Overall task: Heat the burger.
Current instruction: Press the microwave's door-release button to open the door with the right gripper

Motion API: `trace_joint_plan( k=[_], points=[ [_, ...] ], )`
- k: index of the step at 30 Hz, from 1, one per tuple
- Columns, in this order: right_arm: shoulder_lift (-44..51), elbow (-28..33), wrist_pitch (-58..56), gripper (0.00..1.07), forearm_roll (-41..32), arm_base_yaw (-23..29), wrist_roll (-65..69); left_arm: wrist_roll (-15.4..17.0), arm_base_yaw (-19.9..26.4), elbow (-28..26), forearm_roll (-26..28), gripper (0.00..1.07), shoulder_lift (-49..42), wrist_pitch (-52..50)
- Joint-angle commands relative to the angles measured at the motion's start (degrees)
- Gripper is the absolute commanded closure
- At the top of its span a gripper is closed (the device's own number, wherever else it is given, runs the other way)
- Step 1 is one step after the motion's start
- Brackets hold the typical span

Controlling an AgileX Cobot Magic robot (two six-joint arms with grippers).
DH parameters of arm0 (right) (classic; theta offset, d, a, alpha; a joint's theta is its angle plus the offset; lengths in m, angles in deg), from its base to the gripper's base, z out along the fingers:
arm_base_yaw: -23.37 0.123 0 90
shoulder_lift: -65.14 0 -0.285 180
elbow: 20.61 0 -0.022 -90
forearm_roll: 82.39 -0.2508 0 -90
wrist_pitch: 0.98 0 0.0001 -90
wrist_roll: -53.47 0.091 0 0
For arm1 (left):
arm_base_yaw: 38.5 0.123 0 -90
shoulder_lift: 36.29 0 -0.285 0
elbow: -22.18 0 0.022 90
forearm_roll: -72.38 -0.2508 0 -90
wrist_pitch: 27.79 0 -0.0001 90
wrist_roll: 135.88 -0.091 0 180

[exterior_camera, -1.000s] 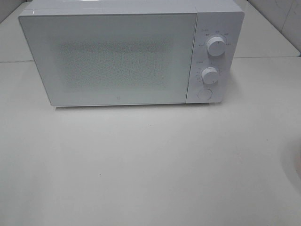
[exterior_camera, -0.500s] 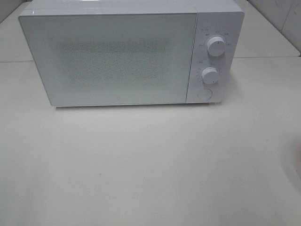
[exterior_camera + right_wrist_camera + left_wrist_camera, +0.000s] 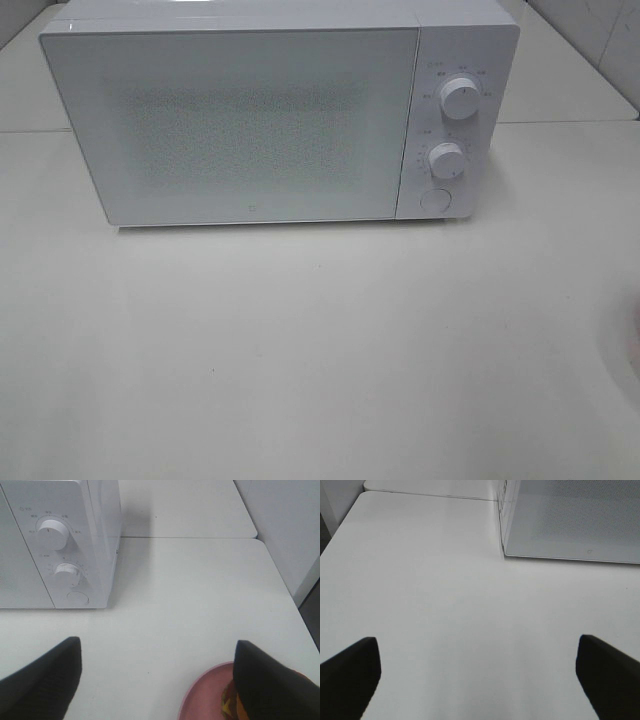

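**Burger on pink plate, out in front of the microwave**

The white microwave stands on the white table with its door shut. On its control panel are an upper knob, a lower knob and a round button beneath them.

The burger lies on the plate in front of the microwave, off to the control-panel side and well apart from it. Only a sliver of yellow, green and red filling shows, because one dark finger of the right pincer covers the rest. That pincer hangs with its fingers spread wide and just bare table and the plate's rim between them.

The left pincer is also spread wide and holds nothing. It sits over bare table in front of the door's hinge-side corner.
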Motion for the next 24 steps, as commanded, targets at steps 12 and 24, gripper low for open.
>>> trace_joint_plan(
  k=[12, 24],
  points=[
    [-14.15, -0.11, 14.27, 0.32, 0.46, -0.17, -0.17, 0.06, -0.06, 0.06, 0.23, 0.09, -0.74, -1.03],
    [-26.76, -0.11, 28.99, 0.32, 1.89, -0.17, -0.17, 0.06, -0.06, 0.06, 0.23, 0.09, -0.74, -1.03]
  ],
)
